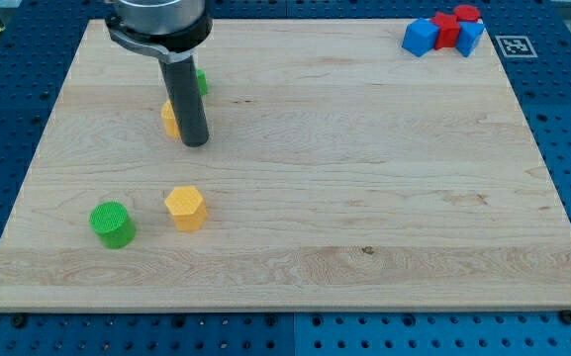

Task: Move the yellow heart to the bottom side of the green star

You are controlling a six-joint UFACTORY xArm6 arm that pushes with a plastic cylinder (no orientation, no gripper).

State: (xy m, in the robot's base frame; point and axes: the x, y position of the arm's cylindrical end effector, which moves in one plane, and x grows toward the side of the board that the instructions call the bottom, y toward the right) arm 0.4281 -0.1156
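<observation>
My tip [195,143] rests on the board at the view's upper left. A yellow block [169,119], mostly hidden behind the rod, sits just to the tip's left and touches the rod; its shape cannot be made out. A green block [201,82] peeks out from behind the rod just above it; its shape is also hidden.
A yellow hexagonal block [185,208] and a green cylinder [113,223] lie at the view's lower left. A cluster of blue blocks [422,38] and red blocks [448,28] sits at the top right corner of the wooden board [364,198].
</observation>
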